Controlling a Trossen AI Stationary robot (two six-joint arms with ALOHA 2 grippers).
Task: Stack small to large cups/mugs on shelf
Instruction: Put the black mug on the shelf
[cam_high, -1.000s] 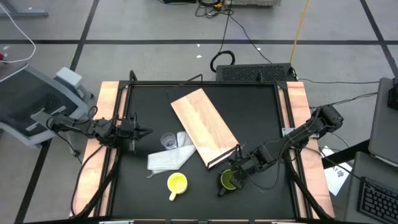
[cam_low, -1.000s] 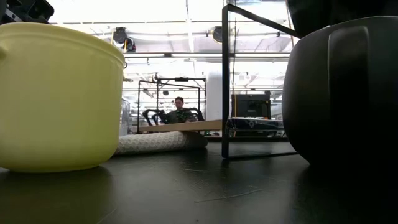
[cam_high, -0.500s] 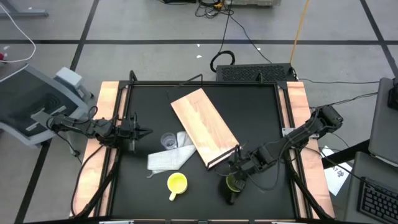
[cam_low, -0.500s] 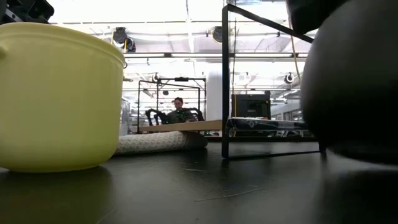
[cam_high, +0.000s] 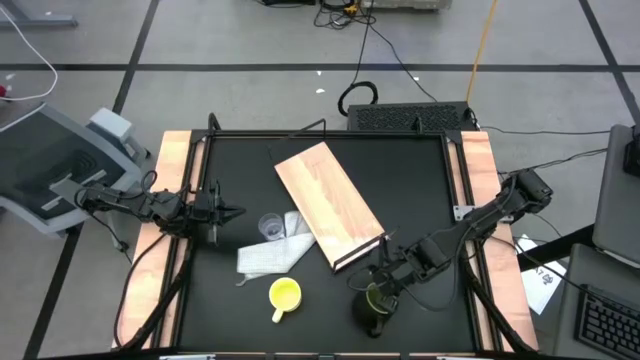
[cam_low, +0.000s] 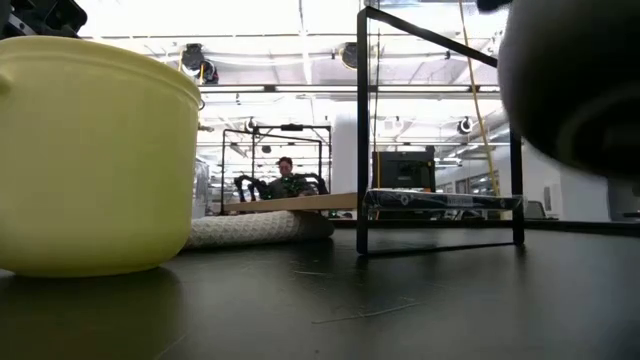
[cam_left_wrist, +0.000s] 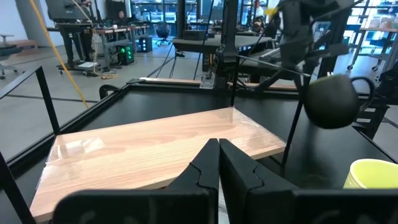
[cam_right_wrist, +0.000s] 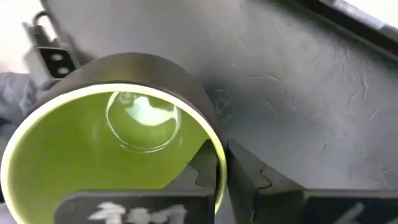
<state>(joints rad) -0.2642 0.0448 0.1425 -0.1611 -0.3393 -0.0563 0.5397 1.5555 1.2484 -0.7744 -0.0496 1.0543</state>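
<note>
My right gripper (cam_high: 381, 289) is shut on the dark olive-green mug (cam_high: 371, 303), which hangs in the air near the table's front right; its inside is bright green (cam_right_wrist: 106, 155). The yellow mug (cam_high: 285, 294) stands upright on the table to its left. A clear cup (cam_high: 270, 227) stands beside a white cloth (cam_high: 268, 255). The light-wood shelf (cam_high: 328, 203) lies slanted at the table's middle, held up off the table by its black wire end frames. My left gripper (cam_high: 228, 211) waits shut at the table's left, pointing level. My right gripper pinches the mug's wall at the rim (cam_right_wrist: 213, 148), one finger (cam_right_wrist: 202, 167) inside the mug and one (cam_right_wrist: 247, 174) outside. The fingers come slanting down from the table's right. The mug (cam_low: 580, 90) hangs below them, mouth up, clear of the table.
A thin black frame (cam_low: 362, 130) stands along the table's edges. Bare black tabletop (cam_high: 420, 190) lies to the right of the shelf. A person (cam_low: 288, 178) sits far behind the table.
My right gripper has shut on the dark mug's rim and risen with it. The mug, which stood on the table, now hangs clear of it and has shifted slightly toward the near edge.
</note>
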